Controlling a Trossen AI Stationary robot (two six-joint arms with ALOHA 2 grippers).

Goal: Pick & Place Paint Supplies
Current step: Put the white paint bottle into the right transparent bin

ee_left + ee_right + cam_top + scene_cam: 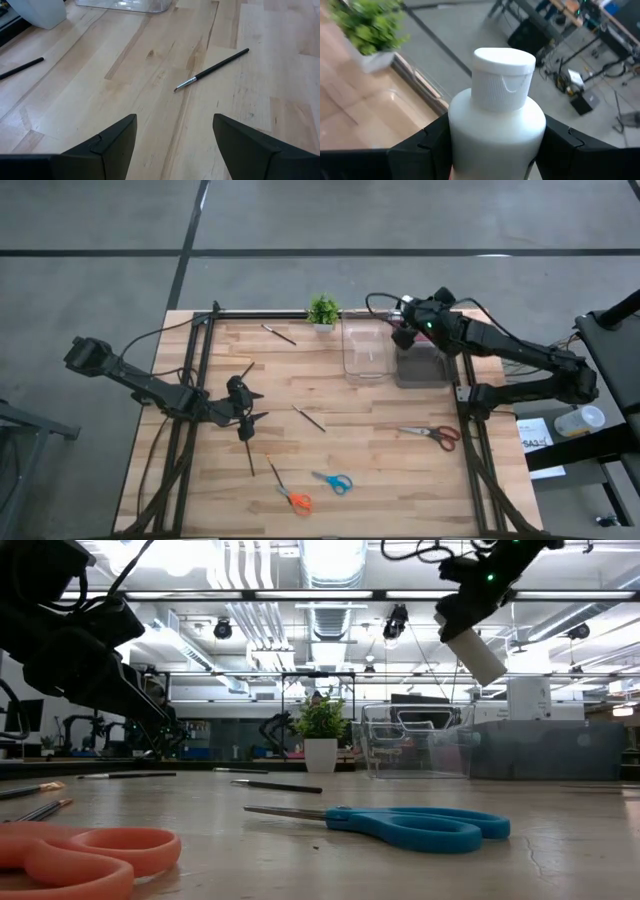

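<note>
Two containers near the table's [400, 470] far edge, side by side: a clear bin [365, 352] and a grey bin [422, 368] nearer the far right corner. Nothing discernible inside the clear one; something pink-red in the grey one's far end, its contents hard to make out from above.

Above the grey bin's far end, held aloft: right gripper [492, 145] clamped around a white squeeze bottle [496, 115], cap pointing away from the wrist. Bottle's lower part cut off in the right wrist view.

Left gripper [246, 408] low over the table's left-centre, fingers [112, 142] wide apart, holding nothing; one brush [212, 69] lying just ahead of it.

Five thin dark brushes visible from above: near the far edge [279, 334], two beside the left gripper [245, 370], mid-table [309, 418], toward the near edge [250, 458]. Three pairs of scissors: orange [291, 493], blue [333, 481], red-handled [432, 434]. One potted plant [323, 311] at the far edge.
</note>
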